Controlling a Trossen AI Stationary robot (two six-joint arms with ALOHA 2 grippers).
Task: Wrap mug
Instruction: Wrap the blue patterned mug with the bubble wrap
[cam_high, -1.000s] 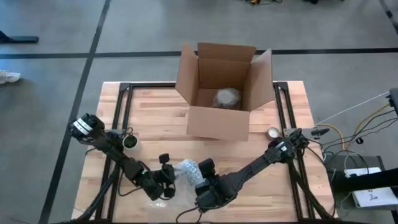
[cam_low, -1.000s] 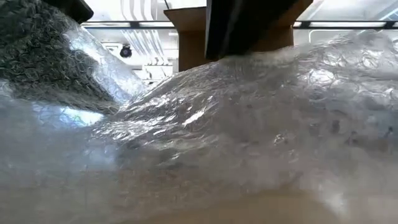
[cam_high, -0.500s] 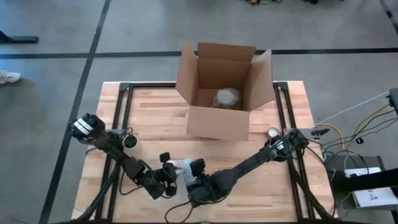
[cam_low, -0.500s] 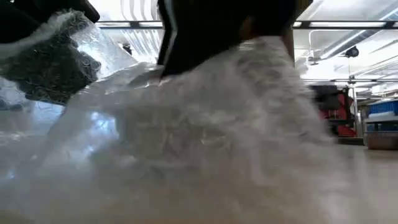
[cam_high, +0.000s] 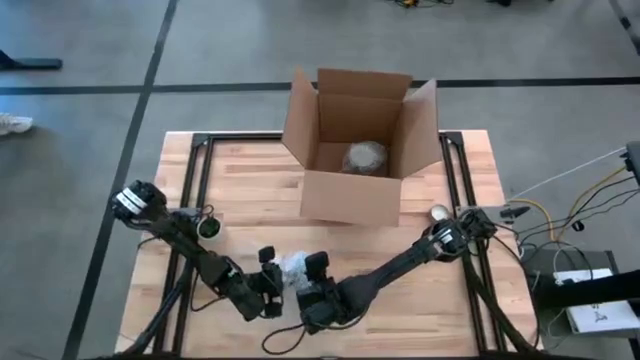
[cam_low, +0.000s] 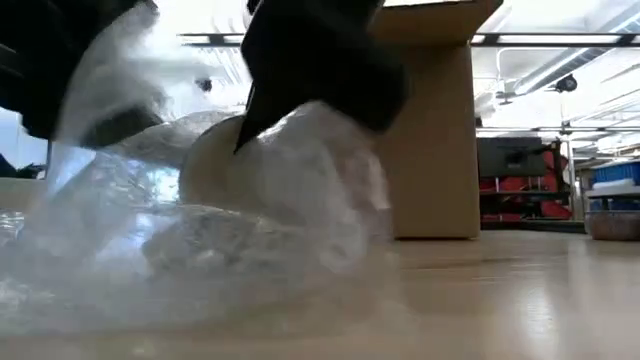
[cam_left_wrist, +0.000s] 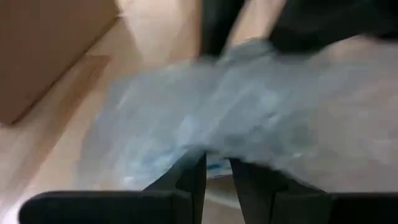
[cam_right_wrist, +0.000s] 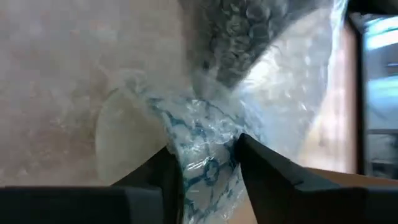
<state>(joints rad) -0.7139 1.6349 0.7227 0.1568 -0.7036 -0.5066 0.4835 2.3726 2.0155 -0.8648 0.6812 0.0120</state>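
Note:
A bundle of clear bubble wrap (cam_high: 294, 267) lies near the table's front edge, between my two grippers. Through it shows a pale mug (cam_low: 214, 170) with a blue pattern (cam_right_wrist: 200, 144). My left gripper (cam_high: 270, 287) stands at the bundle's left side and my right gripper (cam_high: 314, 283) at its right side, each shut on the wrap. In the low view the wrap (cam_low: 200, 240) rests on the table and rises into both dark grippers. My left gripper pinches a gathered part of the bubble wrap (cam_left_wrist: 217, 163) between its two fingers, coming from the table's left, low over the table. The wrap spreads away beyond the fingertips; one layer or several, I cannot tell. My right gripper pinches bunched bubble wrap over the blue-patterned mug (cam_right_wrist: 205, 163) between its two fingers, coming from the table's right. The bundle's lower part (cam_low: 230, 290) stays on the table.
An open cardboard box (cam_high: 362, 150) stands at the far middle of the table, with a wrapped bundle (cam_high: 364, 158) inside. A small dark roll (cam_high: 208, 228) lies by the left arm and a small round thing (cam_high: 438, 213) by the right arm.
My right gripper has gone toward the table's left, close to my left gripper, drawing the bubble wrap with it. The wrap, which lay spread wide and low, is now bunched up over the mug between the two grippers.

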